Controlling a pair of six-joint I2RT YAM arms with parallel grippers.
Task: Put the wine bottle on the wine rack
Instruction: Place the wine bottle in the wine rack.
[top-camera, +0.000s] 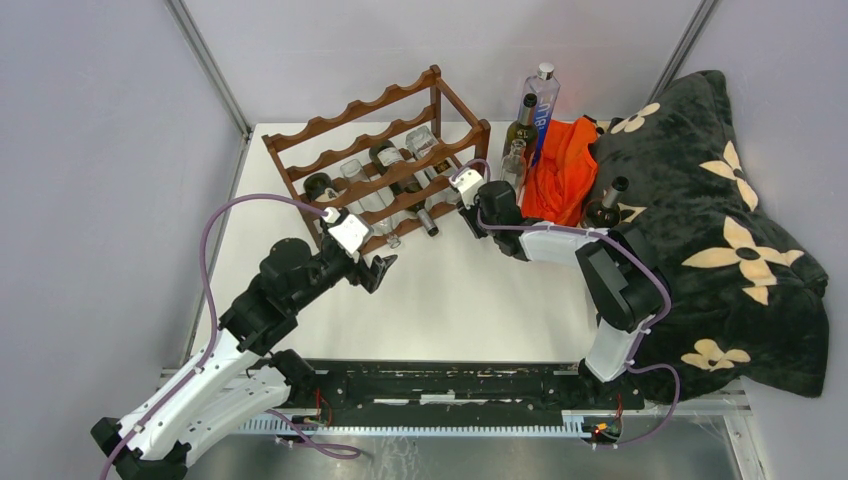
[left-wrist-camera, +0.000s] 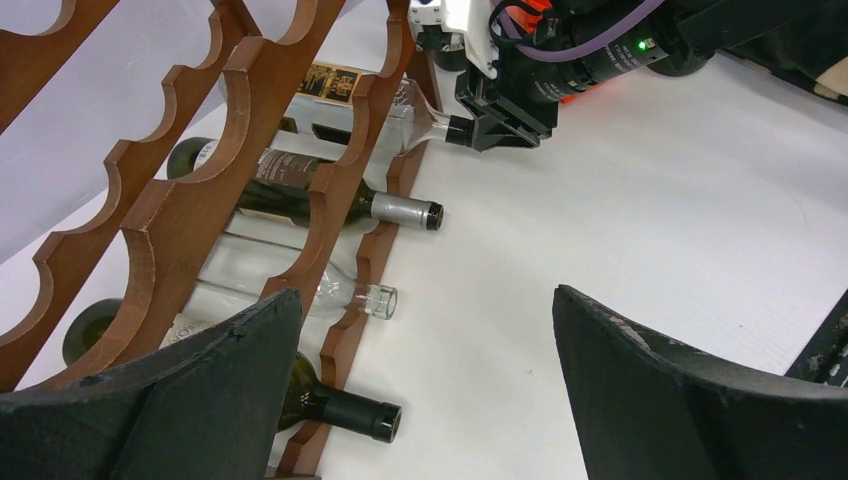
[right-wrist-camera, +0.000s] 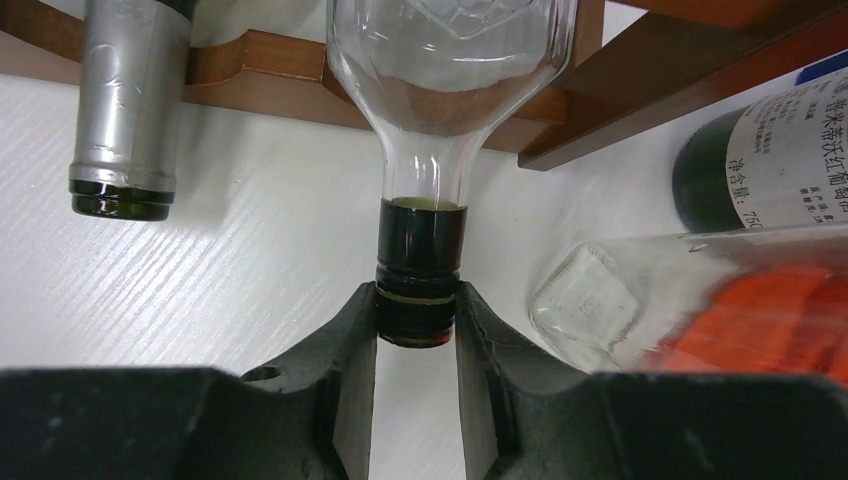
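so the right gripper is clamped on the capped neck of the clear wine bottle, which points ahead and to the left, base-first into the bottom tier of the wine rack (looks seated, hard to say), while the left gripper hangs wide open, empty.

Left claw spread wide; right claw pinched closed.
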